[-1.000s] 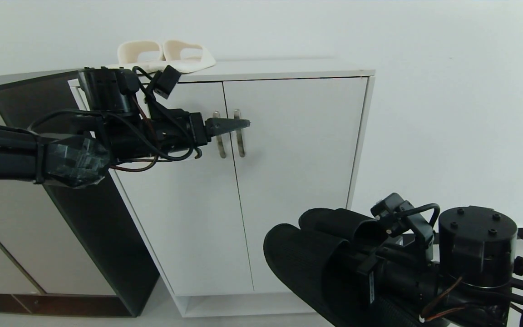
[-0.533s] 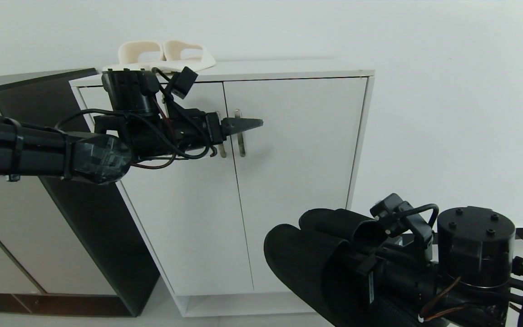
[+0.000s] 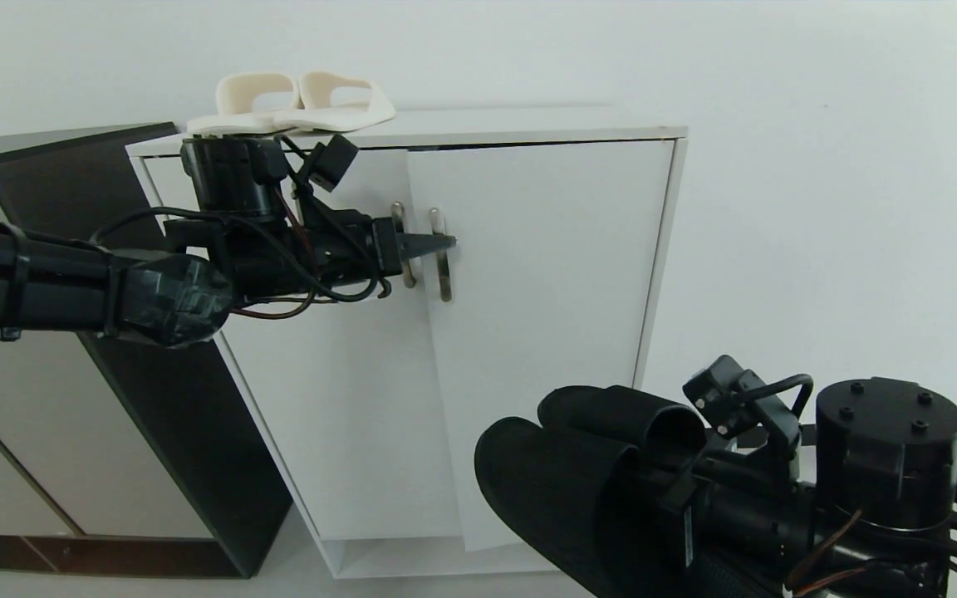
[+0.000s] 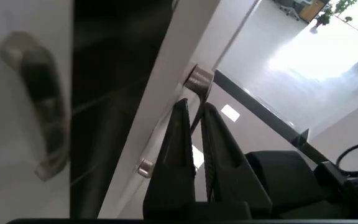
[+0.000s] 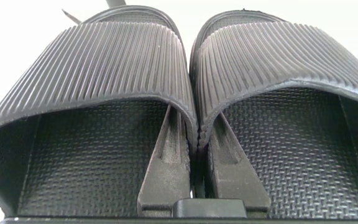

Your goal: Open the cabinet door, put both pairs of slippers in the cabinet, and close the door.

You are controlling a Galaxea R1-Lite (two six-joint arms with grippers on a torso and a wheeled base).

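A white two-door cabinet stands against the wall. Its right door hangs slightly ajar, its edge standing proud of the left door. My left gripper is shut on that door's metal handle; in the left wrist view the gripper pinches the thin bar below its upper post. A cream pair of slippers lies on the cabinet top. Low at the right, a black ribbed pair of slippers is held in front of the cabinet. My right gripper is shut on the black pair's touching inner strap walls.
The left door's handle sits just beside the gripped one. A dark cabinet stands to the left of the white one. A bare white wall runs to the right, with pale floor below.
My left gripper reached right to the right door's handle, closed on it and drew back left; the right door has swung ajar. The black slippers shifted slightly.
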